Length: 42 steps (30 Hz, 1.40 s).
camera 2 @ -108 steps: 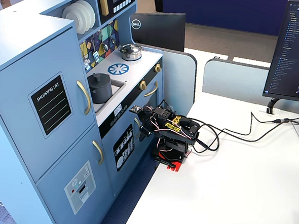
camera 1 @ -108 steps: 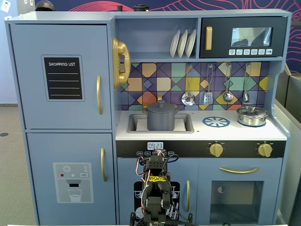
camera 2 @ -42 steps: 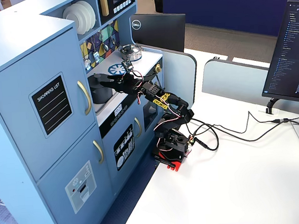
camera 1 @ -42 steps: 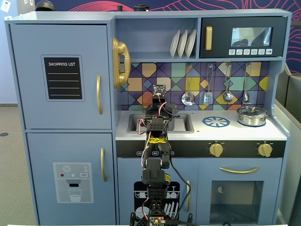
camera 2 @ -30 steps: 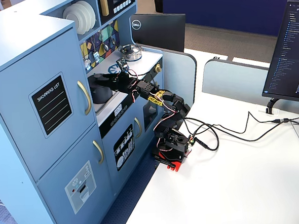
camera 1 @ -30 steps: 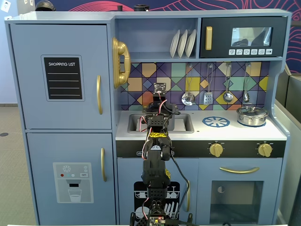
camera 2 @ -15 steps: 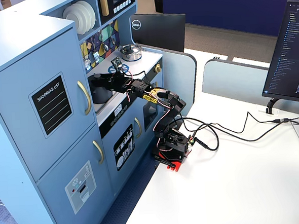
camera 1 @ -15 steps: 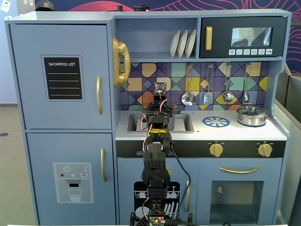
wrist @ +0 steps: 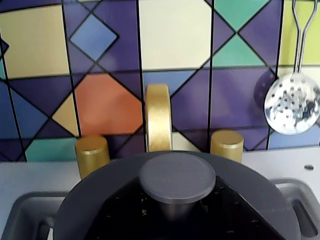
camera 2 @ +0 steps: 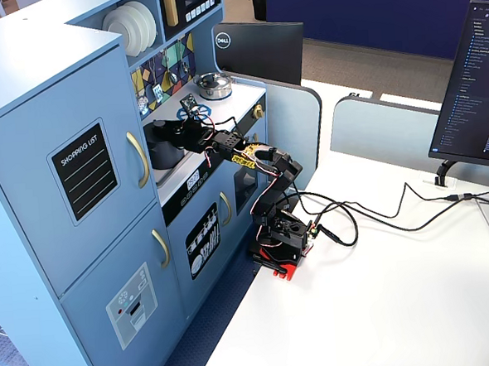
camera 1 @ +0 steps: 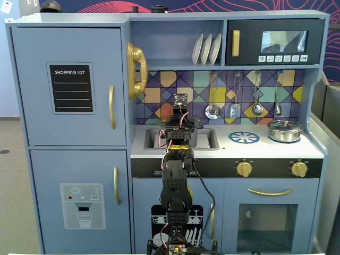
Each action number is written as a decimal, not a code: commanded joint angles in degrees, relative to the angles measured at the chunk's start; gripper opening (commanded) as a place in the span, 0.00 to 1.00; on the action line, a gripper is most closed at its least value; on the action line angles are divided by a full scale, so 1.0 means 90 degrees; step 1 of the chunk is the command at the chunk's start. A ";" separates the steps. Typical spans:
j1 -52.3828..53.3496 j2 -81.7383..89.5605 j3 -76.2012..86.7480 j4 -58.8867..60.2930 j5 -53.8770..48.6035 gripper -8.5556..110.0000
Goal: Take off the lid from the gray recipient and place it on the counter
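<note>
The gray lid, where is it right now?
In the wrist view the gray lid fills the bottom centre, over the sink, just in front of the gold faucet.

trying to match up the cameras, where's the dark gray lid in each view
Fixed view from the front: the lid is mostly hidden behind the arm, over the sink.
Wrist view: bottom centre, knob toward the camera.
Fixed view from the side: left of centre, at the arm's tip.
Shared landmark: the patterned tile backsplash.
</note>
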 commanded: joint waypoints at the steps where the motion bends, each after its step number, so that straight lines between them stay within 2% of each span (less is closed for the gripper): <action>1: -0.0107 0.0029 -0.0645 -0.0332 0.0068 0.07; 12: 0.0117 0.0361 -0.0879 -0.0312 -0.0205 0.07; 18: 0.0947 0.0684 -0.0664 -0.0234 -0.0303 0.07; 28: 0.2871 0.1182 -0.0098 -0.0029 0.0244 0.07; 34: 0.3545 0.1035 0.0488 -0.0479 0.0312 0.07; 42: 0.3555 0.0254 0.0762 -0.1309 0.0283 0.07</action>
